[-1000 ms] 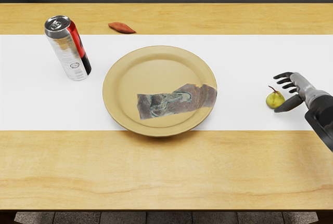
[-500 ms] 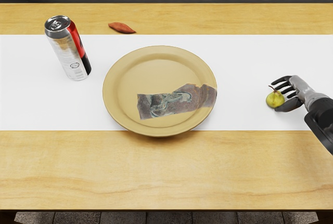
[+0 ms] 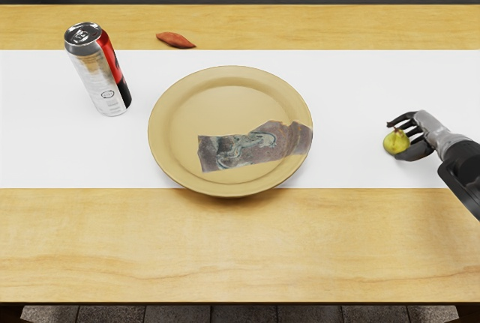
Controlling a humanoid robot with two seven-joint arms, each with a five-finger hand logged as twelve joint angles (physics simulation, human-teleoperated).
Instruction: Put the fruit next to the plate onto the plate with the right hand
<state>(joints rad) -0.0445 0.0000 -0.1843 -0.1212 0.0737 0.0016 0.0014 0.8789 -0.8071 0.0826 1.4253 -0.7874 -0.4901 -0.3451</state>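
Observation:
A small yellow-green pear (image 3: 394,143) lies on the white runner, well to the right of the tan plate (image 3: 174,98). My right hand (image 3: 397,139) comes in from the right edge and wraps the pear: fingers (image 3: 403,121) curl over its top and far side, the thumb (image 3: 411,156) lies under its near side. The pear still rests on the runner. The plate has a mottled grey-brown patch on its lower right part and carries nothing. The left arm is out of view.
A red and silver can (image 3: 98,70) stands tilted left of the plate. A small reddish piece (image 3: 175,40) lies on the wood behind the plate. The white runner (image 3: 345,91) crosses the wooden table (image 3: 240,248).
The right hand has stayed nearly in place at the pear, and its spread fingers have curled in around the fruit. Plate, can and reddish piece have not moved.

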